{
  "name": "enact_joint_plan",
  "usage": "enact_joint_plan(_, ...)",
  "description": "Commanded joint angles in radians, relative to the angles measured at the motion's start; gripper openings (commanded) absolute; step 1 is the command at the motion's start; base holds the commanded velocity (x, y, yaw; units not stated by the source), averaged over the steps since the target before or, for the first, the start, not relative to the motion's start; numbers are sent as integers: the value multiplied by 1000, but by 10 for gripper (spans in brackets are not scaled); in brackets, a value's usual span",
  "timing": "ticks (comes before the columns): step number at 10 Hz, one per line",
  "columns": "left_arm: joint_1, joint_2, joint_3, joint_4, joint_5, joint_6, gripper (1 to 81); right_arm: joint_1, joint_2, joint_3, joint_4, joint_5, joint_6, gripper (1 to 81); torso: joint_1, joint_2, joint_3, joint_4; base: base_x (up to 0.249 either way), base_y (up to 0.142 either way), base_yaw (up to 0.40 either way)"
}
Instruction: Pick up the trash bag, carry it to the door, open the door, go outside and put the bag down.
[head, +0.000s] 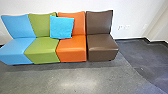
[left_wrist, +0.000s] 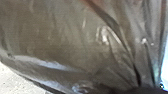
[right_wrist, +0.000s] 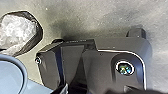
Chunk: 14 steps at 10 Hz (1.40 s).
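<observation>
On the robot's left side, the left wrist view gives what the head view does not: the trash bag (left_wrist: 65, 42), close up, dark, glossy and thin enough to let some light through, with creases drawing together toward one end. Whether the left gripper is clamped on it cannot be told. The head view has instead the seating, along a white wall (head: 137, 10): at far left a light blue seat (head: 17, 47), then a green seat (head: 42, 50), an orange seat (head: 72, 48) and, at the row's right end, a brown seat (head: 102, 47). A bright blue cushion (head: 62, 27) leans across the neighbouring edges of the green and orange backrests, its lower edge by the rear edges of their seats. Right of the brown seat are pale wall outlets (head: 123, 27), above the dark baseboard (head: 130, 40); the grey floor (head: 50, 77) turns darker at the right. The right wrist view adds pale crumpled stuff (right_wrist: 16, 31) within the bag's dark plastic, near the robot's dark plate (right_wrist: 105, 65), and a rounded blue-grey piece (right_wrist: 10, 75). The right gripper's state cannot be told either.
</observation>
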Motion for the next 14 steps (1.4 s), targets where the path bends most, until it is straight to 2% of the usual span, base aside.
enact_joint_plan(1, 18, -23, 2, -8, 77, 73, 10, -20, 24, -39, 15, -45, -40, 811, -63, 97, 93, 0, 0, 0, 0)
enact_joint_plan(4, 68, 12, -51, -8, 75, 121, 10, -69, 84, -119, 13, -25, -64, 811, -131, 200, 197, 0, 0, 0, 0)
enact_joint_plan(6, 91, 38, -59, 1, 74, 125, 10, -101, 126, -179, 13, -25, -84, 811, -174, 265, 263, 0, 0, 0, 0)
enact_joint_plan(8, 129, 80, -87, 50, 72, 125, 10, -130, 172, -239, 13, -18, -104, 811, -216, 328, 322, 0, 0, 0, 0)
enact_joint_plan(9, 153, 101, -111, 73, 59, 125, 10, -148, 190, -268, 13, 10, -106, 811, -243, 368, 355, 0, 0, 0, 0)
enact_joint_plan(11, 206, 137, -140, 119, 9, 125, 10, -173, 239, -326, 10, 15, -109, 811, -288, 436, 412, 0, 0, 0, 0)
enact_joint_plan(13, 245, 160, -159, 128, -24, 131, 10, -192, 296, -387, -4, 16, -121, 811, -331, 502, 438, 0, 0, 0, 0)
enact_joint_plan(14, 258, 170, -170, 133, -27, 150, 10, -202, 324, -417, -15, 16, -121, 811, -355, 536, 452, 0, 0, 0, 0)
